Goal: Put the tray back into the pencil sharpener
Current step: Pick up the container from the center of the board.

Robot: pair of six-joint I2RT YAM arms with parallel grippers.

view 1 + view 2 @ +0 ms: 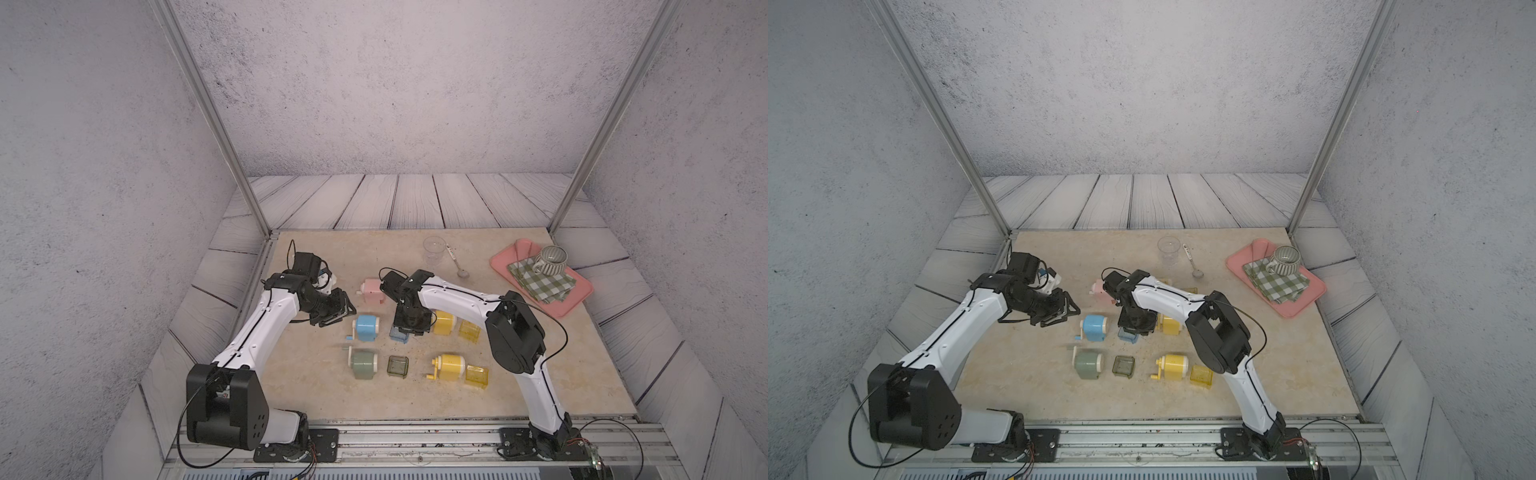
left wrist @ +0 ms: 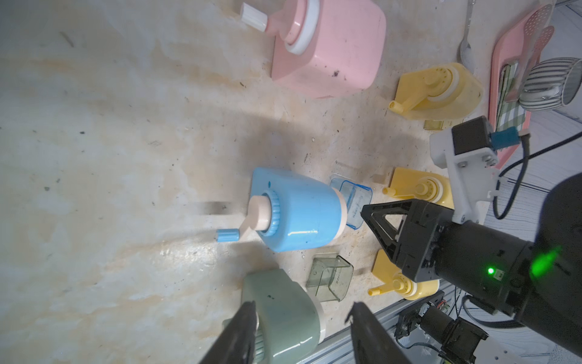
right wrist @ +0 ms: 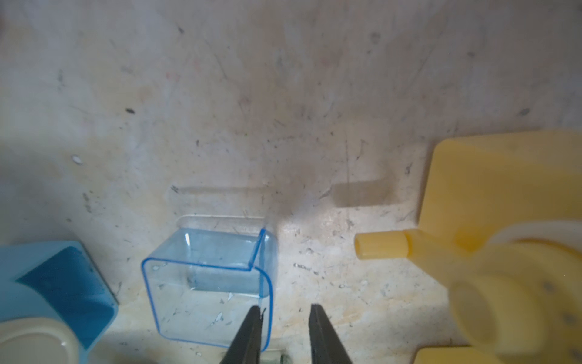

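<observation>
Both arms rise from the near rail and lean over the table. The right arm folds at the elbow, wrist pointing straight down. The left arm stretches low and forward, wrist angled toward the middle.

Bare table lies nearest the rail. Next comes a row with a green sharpener and a green tray.

The right gripper is low in a tight spot, with the blue sharpener on one side and a yellow sharpener on the other. Its jaws are apart, straddling one wall of the blue tray (contact is unclear).

The tray lies on the table just beside the blue sharpener's open end, outside it.

The left gripper, jaws apart and empty, hovers beside the blue sharpener. A pink sharpener stands farther back.
</observation>
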